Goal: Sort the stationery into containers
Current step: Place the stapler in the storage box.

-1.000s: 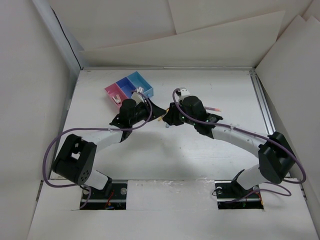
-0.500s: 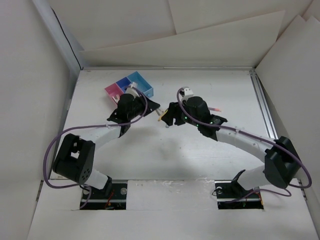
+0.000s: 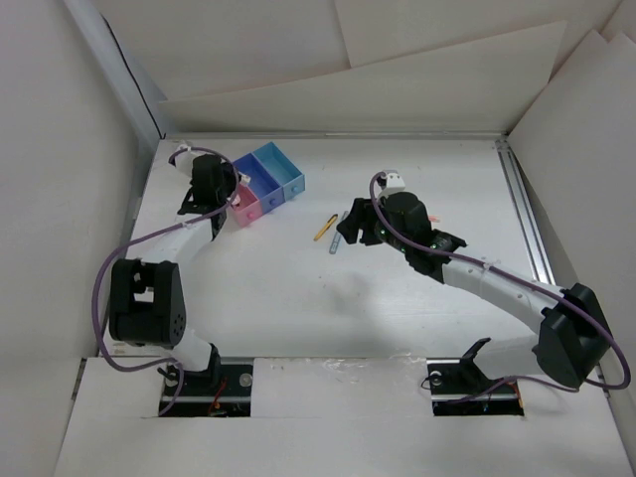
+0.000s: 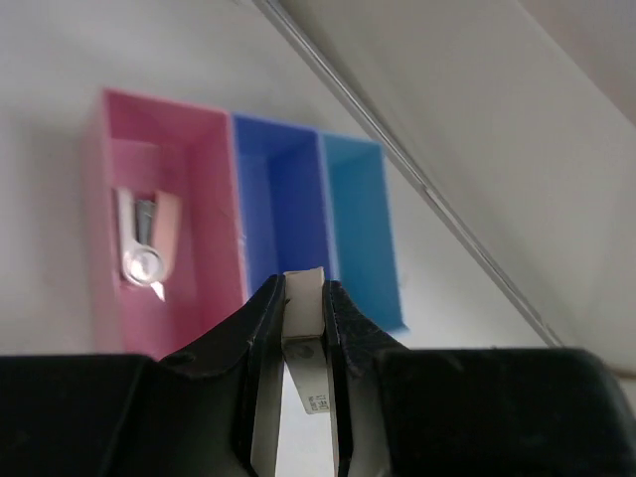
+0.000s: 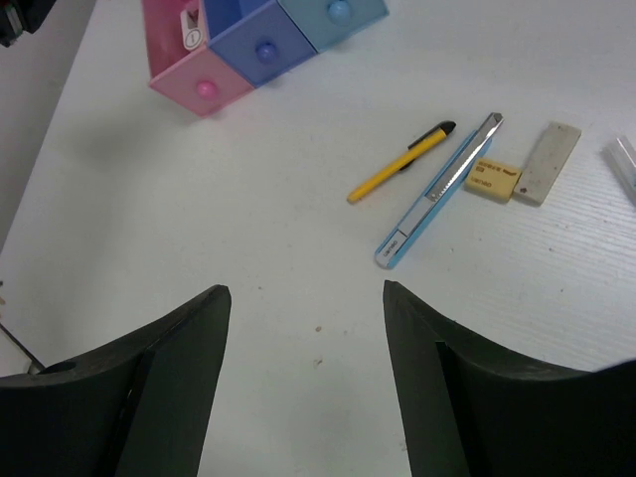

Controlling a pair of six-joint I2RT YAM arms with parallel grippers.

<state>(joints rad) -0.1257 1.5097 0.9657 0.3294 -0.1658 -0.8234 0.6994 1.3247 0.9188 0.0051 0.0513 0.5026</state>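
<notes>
Left hand [image 4: 304, 290] around flat pale block [image 4: 303, 323]

Three joined bins stand far left on the bench [image 3: 298, 298]: pink [image 3: 248, 211], dark blue [image 3: 270, 198] and light blue [image 3: 291, 186]. The left pincer [image 3: 221, 204] hangs at the pink one's outer side (its grip too small to read). A yellow pen [image 3: 325, 228] and a blue-grey utility knife [image 3: 339, 232] lie close together, just beside the right pincer [image 3: 353, 227].

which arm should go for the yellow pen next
Right. The right gripper is open and hangs just short of the yellow pen. The left gripper is shut on a small beige block over by the bins, far from the pen.
</notes>
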